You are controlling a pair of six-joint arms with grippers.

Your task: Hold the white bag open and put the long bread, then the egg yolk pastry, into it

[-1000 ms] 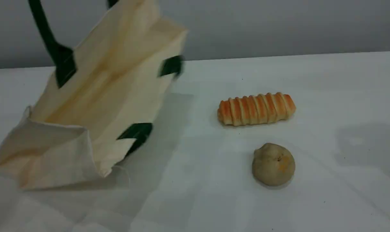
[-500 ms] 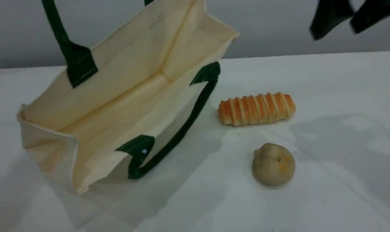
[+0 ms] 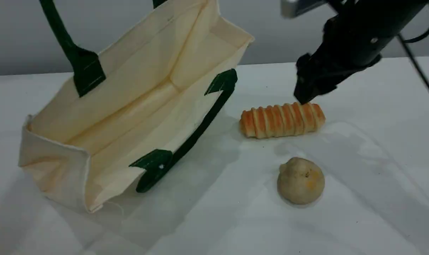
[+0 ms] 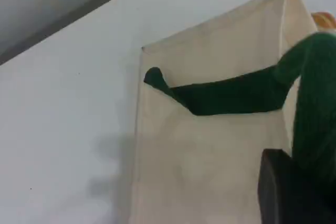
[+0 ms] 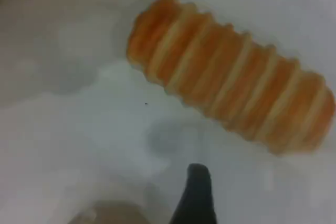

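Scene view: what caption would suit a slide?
Open right gripper poised by the long bread; white bag gapes open, egg yolk pastry waits.

Right arm (image 3: pixel 356 32): matte black, blocky housing, with one small bright dot on its side, possibly a screw (image 3: pixel 374 40).
Pale grey block (image 3: pixel 295 7) at the upper end.
Black cable (image 3: pixel 419 72): thin, with a loop beside the housing.
Right gripper (image 3: pixel 304 95): black, tapering; fingertip (image 5: pixel 197 187) rounded and dark.
Left gripper (image 4: pixel 293 190): black, square-edged, matte.
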